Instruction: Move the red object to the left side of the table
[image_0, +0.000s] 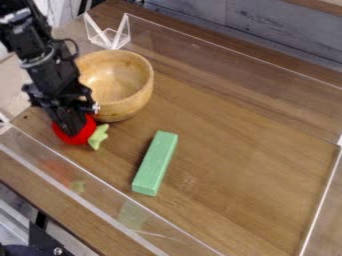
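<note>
The red object (76, 130), a small toy strawberry with its light green cap (96, 137) pointing right, lies on the table (241, 110) near the front left, just in front of the wooden bowl. My gripper (72, 120) points down right over it. Its black fingers (59, 108) stand together over the middle of the red body, so the gripper is shut. The fingertips hide the strawberry's top, and I cannot tell whether they touch it.
A wooden bowl (112, 84) stands just behind and right of the gripper. A long green block (155, 163) lies in the front middle. A low clear plastic wall (80, 185) edges the table close to the strawberry. A clear folded piece (107, 30) stands at the back.
</note>
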